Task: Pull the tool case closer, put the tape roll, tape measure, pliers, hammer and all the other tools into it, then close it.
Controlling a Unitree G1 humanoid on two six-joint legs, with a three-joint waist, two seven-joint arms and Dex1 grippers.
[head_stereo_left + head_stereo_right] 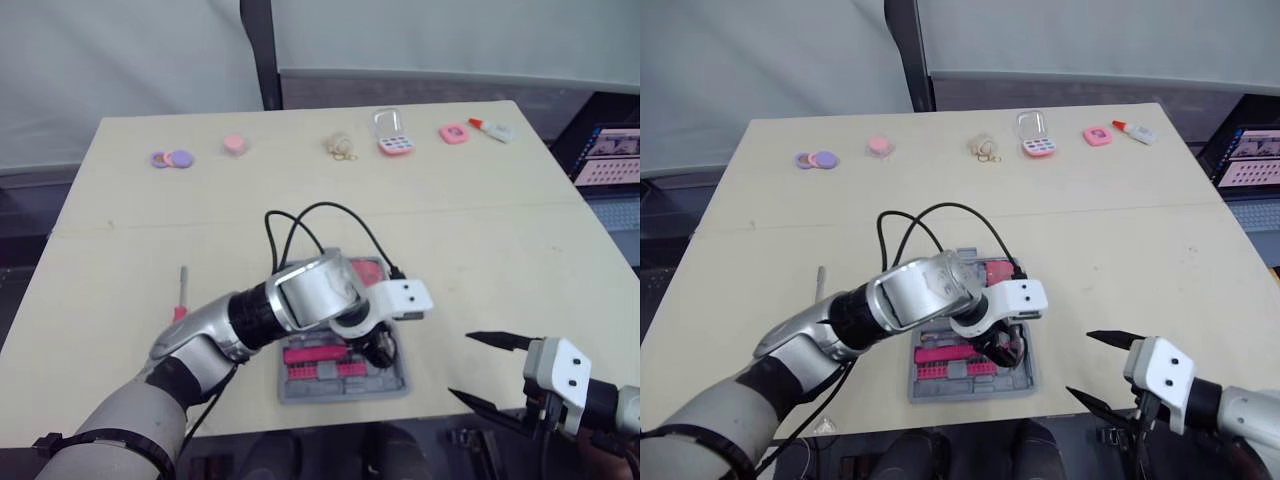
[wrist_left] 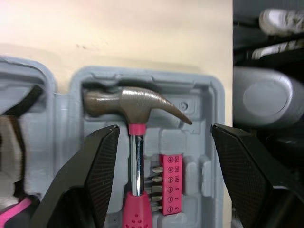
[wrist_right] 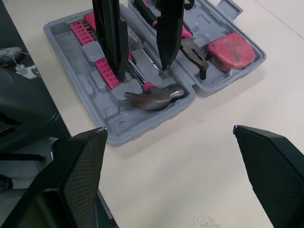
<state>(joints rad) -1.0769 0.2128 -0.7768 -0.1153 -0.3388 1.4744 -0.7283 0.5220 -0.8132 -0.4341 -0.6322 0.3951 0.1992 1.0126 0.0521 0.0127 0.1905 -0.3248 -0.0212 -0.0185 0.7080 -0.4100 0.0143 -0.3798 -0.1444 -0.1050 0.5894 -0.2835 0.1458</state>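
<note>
Left gripper (image 2: 164,130), partly open and empty, straddles the hammer (image 2: 135,104) seated in the tool case (image 1: 340,386) at the table's (image 1: 500,250) near edge. Hazard: an off-axis lift lets 1 finger snag and unseat it.

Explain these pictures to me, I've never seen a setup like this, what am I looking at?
This is a humanoid robot with two arms, each ending in a black two-fingered hand. Two pictures come from cameras in its head, looking down on a table; the other two from a camera on each wrist. An open grey tool case holds a hammer, pliers and a tape measure. The left hand hangs open over the hammer; the right hand is open too. Neither holds anything. A screwdriver lies outside the case.
</note>
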